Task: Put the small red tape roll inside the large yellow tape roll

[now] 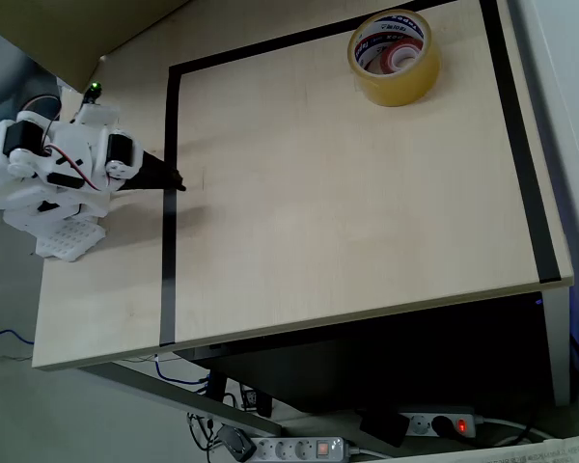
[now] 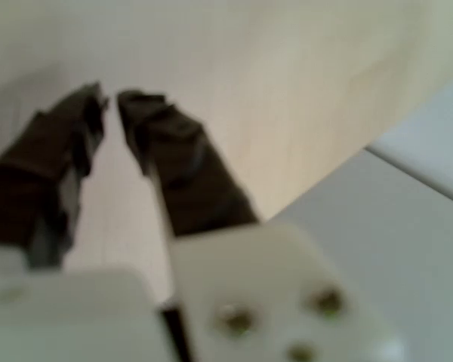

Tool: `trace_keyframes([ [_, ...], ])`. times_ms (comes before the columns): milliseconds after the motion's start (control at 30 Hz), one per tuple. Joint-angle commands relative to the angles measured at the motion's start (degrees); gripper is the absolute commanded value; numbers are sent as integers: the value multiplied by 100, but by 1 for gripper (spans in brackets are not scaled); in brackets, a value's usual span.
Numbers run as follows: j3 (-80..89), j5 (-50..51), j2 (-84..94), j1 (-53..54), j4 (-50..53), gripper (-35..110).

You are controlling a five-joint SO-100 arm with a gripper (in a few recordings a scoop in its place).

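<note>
- Overhead view: the large yellow tape roll [image 1: 394, 57] lies flat near the top edge of the frame, right of centre, inside the black tape border [image 1: 169, 203] that frames the pale wooden table [image 1: 347, 212].
- Overhead view: inside the yellow roll's white printed core there is a reddish patch; it may be the small red tape roll already lying in the hole, or only the red print, and I cannot tell which from here.
- Overhead view: the white arm [image 1: 53, 164] is folded at the left edge of the frame, and its dark gripper [image 1: 177, 184] points right, its tip over the left strip of the black border.
- Overhead view: the relation that matters is that the yellow roll lies well apart from the gripper, up and to the right across the table; its open hole faces upward, so by my judgement any approach to it would come from above.
- Wrist view: the picture is blurred; the two dark fingers [image 2: 174, 166] reach toward the upper left, with a narrow gap between the tips, so the gripper [image 2: 109, 102] is barely open.
- Wrist view: nothing sits between the fingers; below them is bare pale tabletop, with the table's edge and grey floor at the right.
</note>
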Motion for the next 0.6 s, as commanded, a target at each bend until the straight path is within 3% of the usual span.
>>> trace_keyframes([
  [0,316,-105,26,79,35,0],
  [567,396,-53,26,0,501,0],
])
